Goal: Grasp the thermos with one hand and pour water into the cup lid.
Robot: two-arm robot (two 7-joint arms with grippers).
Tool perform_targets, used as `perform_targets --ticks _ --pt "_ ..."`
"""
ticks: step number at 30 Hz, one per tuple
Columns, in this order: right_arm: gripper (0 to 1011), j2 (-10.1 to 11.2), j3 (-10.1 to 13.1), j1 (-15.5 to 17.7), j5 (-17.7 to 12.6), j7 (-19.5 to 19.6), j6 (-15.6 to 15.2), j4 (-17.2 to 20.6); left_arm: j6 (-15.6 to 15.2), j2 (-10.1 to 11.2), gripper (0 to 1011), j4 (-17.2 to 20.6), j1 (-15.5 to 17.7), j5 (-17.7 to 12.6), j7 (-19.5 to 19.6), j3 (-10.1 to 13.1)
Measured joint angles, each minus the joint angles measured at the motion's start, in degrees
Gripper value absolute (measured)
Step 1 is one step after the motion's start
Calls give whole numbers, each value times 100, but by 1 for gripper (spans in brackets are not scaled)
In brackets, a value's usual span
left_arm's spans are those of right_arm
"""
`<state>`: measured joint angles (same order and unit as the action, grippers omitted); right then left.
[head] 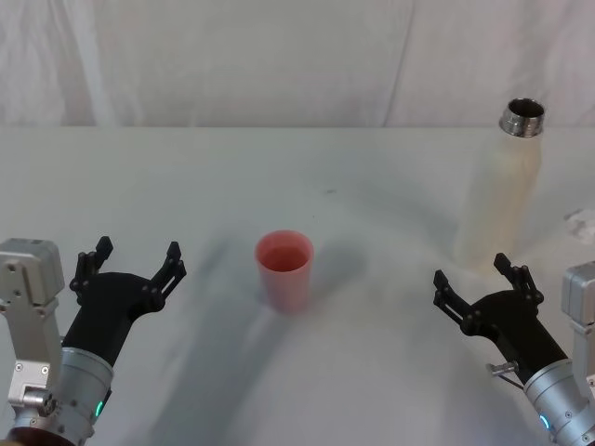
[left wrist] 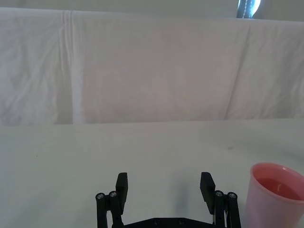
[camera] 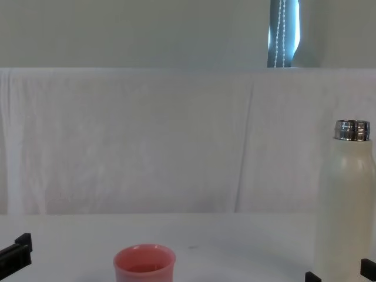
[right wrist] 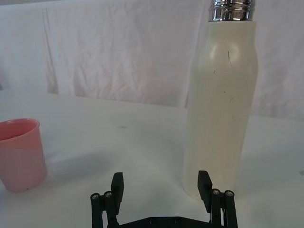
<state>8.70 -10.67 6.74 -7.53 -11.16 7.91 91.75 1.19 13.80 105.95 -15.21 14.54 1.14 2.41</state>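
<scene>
The cream-white thermos [head: 507, 190] stands upright at the right of the table, its steel neck uncapped; it rises tall in the right wrist view [right wrist: 221, 104] and at the right of the chest view [camera: 346, 205]. The pink cup lid [head: 284, 269] stands upright at mid-table, also seen as cup lid [left wrist: 274, 197], cup lid [right wrist: 20, 154] and cup lid [camera: 144, 264]. My right gripper [head: 477, 282] is open just short of the thermos's base, fingers [right wrist: 204, 183] apart. My left gripper [head: 135, 263] is open at the front left, well left of the cup lid.
A white cloth hangs as a backdrop behind the table. A small crumpled clear object [head: 581, 226] lies at the far right edge beside the thermos. Bare table lies between the cup lid and the thermos.
</scene>
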Motion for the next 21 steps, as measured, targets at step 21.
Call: perform_targets --ticks 21 --pt "1003 0 0 0 0 0 0 6 0 0 1001 0 0 0 0 0"
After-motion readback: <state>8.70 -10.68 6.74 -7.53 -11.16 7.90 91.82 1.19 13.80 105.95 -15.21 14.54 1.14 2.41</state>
